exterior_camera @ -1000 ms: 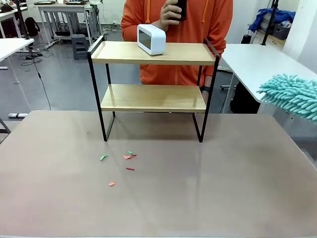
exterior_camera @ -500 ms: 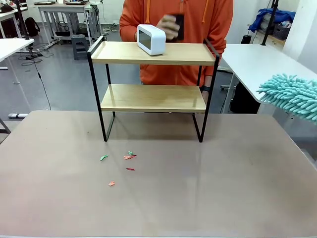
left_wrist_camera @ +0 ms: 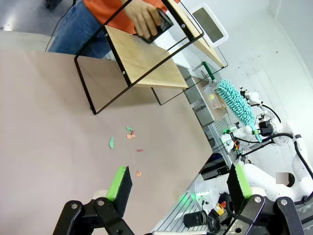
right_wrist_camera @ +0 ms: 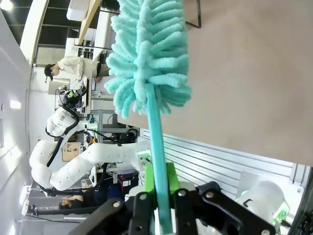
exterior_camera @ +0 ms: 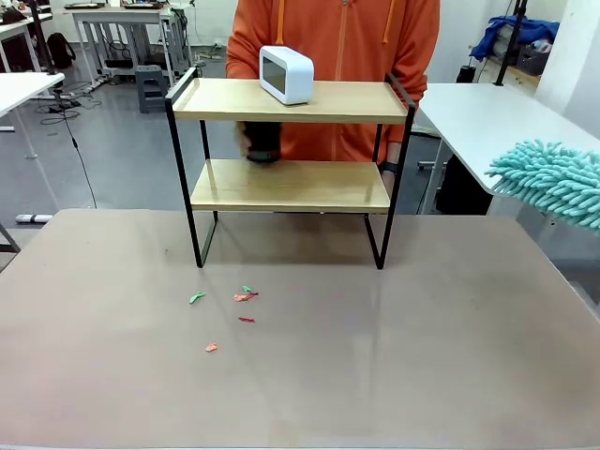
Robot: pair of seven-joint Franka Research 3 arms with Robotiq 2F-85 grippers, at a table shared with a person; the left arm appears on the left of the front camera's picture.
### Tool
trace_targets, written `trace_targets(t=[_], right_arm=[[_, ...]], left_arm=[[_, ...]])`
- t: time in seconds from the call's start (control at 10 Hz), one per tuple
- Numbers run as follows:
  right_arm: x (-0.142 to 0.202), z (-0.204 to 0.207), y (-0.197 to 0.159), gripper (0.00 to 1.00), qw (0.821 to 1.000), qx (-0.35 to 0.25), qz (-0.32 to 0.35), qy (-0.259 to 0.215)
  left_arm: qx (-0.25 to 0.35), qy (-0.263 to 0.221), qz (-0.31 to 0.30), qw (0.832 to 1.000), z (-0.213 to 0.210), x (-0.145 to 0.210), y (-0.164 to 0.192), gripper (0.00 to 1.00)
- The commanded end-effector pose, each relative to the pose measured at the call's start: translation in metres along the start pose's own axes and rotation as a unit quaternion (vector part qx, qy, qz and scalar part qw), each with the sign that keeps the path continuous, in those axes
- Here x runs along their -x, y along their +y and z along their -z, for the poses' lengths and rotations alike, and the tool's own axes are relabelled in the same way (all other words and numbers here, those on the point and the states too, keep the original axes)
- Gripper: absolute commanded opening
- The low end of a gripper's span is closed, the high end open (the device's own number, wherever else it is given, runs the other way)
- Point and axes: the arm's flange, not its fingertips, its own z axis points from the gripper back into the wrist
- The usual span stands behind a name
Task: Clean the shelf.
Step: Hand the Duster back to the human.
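Observation:
The shelf [exterior_camera: 291, 186] stands at the table's far middle, with two light wood boards in a black frame. A white display device [exterior_camera: 286, 73] sits on its top board. Behind it stands a person in an orange top, whose hand [exterior_camera: 262, 142] holds a dark object just over the lower board. My right gripper [right_wrist_camera: 158, 185] is shut on the handle of a teal fluffy duster [right_wrist_camera: 149, 54], and the duster head [exterior_camera: 553, 181] hangs at the right edge, well off the shelf. My left gripper [left_wrist_camera: 179, 182] is open and holds nothing, high above the table; the shelf [left_wrist_camera: 146, 66] lies far ahead of it.
Several small red and green paper scraps [exterior_camera: 242, 297] lie on the brown table [exterior_camera: 422, 356] in front of the shelf's left leg. A white table [exterior_camera: 478, 117] stands at the right behind the duster. More tables and chairs fill the far room.
The person's hand with the dark object has come down from chest height, past the top board, to the lower board. The duster and both arms have not moved.

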Motion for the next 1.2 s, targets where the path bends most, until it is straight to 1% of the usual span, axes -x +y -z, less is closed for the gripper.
trace_targets(t=[0.0, 0.1, 0.2, 0.3, 0.4, 0.5, 0.6, 0.7, 0.8, 0.9, 1.0, 1.1], right_arm=[[0.003, -0.004, 0.002, 0.12, 1.0, -0.006, -0.008, 0.0], [-0.011, -0.007, 0.025, 0.12, 0.998, -0.02, -0.052, 0.0], [-0.025, -0.016, 0.063, 0.12, 0.993, -0.03, -0.117, 0.002], [-0.035, -0.012, 0.11, 0.12, 0.979, -0.042, -0.193, 0.049], [-0.036, 0.002, 0.145, 0.12, 0.964, -0.035, -0.242, 0.1], [-0.03, 0.02, 0.175, 0.12, 0.943, -0.041, -0.291, 0.159], [-0.018, 0.041, 0.198, 0.12, 0.915, -0.052, -0.33, 0.224], [0.001, 0.066, 0.215, 0.12, 0.881, -0.056, -0.362, 0.299], [0.015, 0.084, 0.219, 0.12, 0.857, -0.048, -0.377, 0.348], [0.021, 0.091, 0.211, 0.12, 0.862, -0.031, -0.364, 0.352], [0.01, 0.08, 0.228, 0.12, 0.886, -0.047, -0.347, 0.305], [0.02, 0.098, 0.227, 0.12, 0.865, -0.044, -0.359, 0.348]], left_arm=[[0.0, 0.0, 0.0, 1.0, 0.0, 0.0, 0.0, 1.0], [0.018, 0.054, 0.068, 0.996, 0.019, -0.013, -0.033, 1.0], [0.035, 0.102, 0.119, 0.987, 0.043, -0.027, -0.067, 1.0], [0.074, 0.164, 0.168, 0.969, 0.077, -0.036, -0.103, 1.0], [0.118, 0.213, 0.193, 0.951, 0.109, -0.038, -0.127, 1.0], [0.125, 0.246, 0.212, 0.938, 0.141, -0.035, -0.148, 1.0], [0.145, 0.27, 0.216, 0.927, 0.174, -0.028, -0.162, 1.0], [0.167, 0.301, 0.223, 0.912, 0.209, -0.016, -0.177, 1.0], [0.202, 0.317, 0.225, 0.899, 0.234, -0.006, -0.188, 1.0], [0.218, 0.346, 0.214, 0.887, 0.239, 0.004, -0.186, 1.0], [0.175, 0.315, 0.222, 0.906, 0.223, -0.001, -0.194, 1.0], [0.175, 0.315, 0.222, 0.906, 0.223, -0.001, -0.194, 1.0]])
